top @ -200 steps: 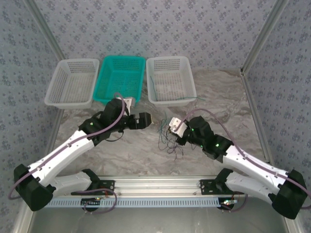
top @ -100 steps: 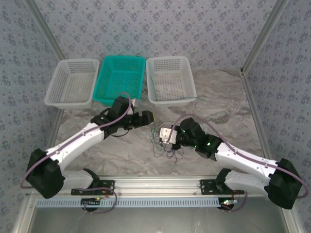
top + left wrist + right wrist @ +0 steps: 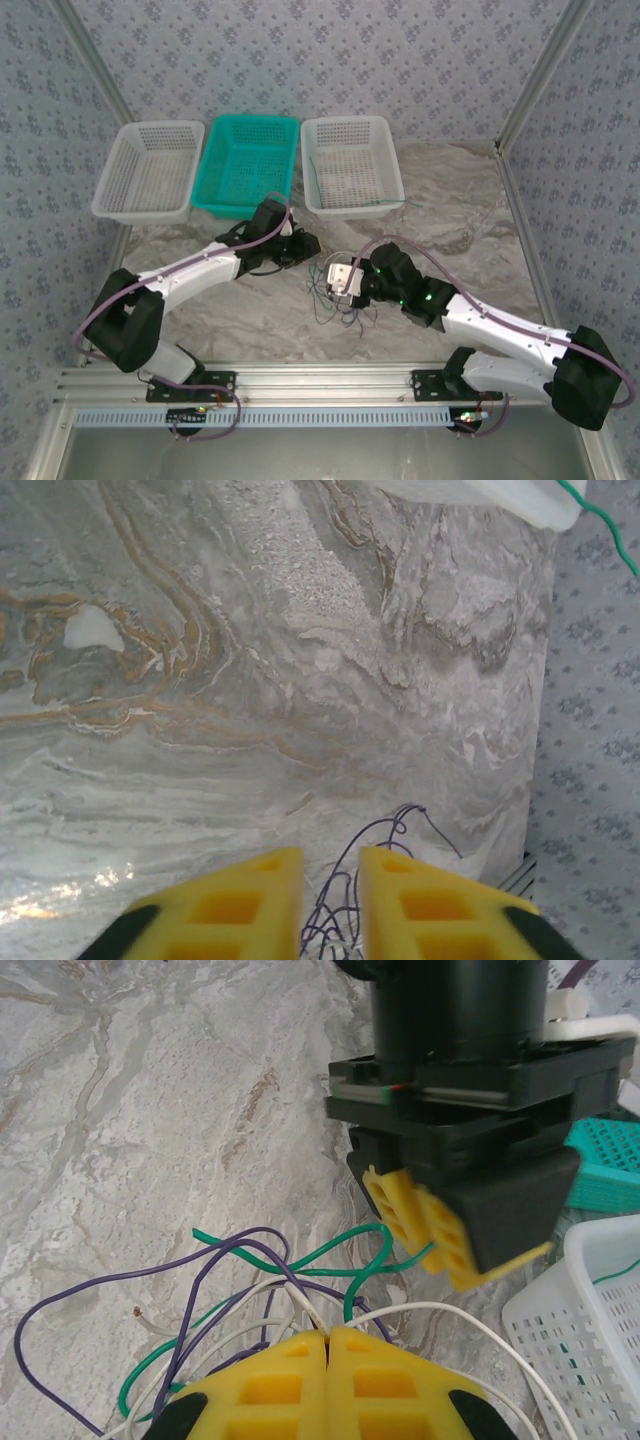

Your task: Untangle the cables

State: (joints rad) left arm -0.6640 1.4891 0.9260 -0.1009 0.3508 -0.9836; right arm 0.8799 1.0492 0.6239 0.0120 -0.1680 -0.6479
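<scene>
The cables (image 3: 335, 298) lie in a loose tangle of green, purple and pale strands on the marble table between my two grippers. My right gripper (image 3: 333, 280) (image 3: 327, 1335) is shut, with pale strands (image 3: 312, 1308) pinched in its seam; green (image 3: 330, 1255) and purple (image 3: 100, 1285) loops spread out in front of it. My left gripper (image 3: 312, 250) (image 3: 420, 1230) faces it from just beyond the tangle. A green strand runs into its nearly closed yellow fingers. In the left wrist view my left gripper (image 3: 330, 880) shows a narrow gap with purple strands (image 3: 385, 830) in it.
Three baskets stand in a row at the back: white (image 3: 148, 170), teal (image 3: 250, 122) and white (image 3: 345, 122). A green wire (image 3: 392, 205) hangs over the right basket's front rim. Patterned walls and metal posts close in the table, with a rail along the near edge.
My left arm has stretched right and forward to the tangle, and its jaws have closed from wide open. My right gripper shifted left with the cables, then held still.
</scene>
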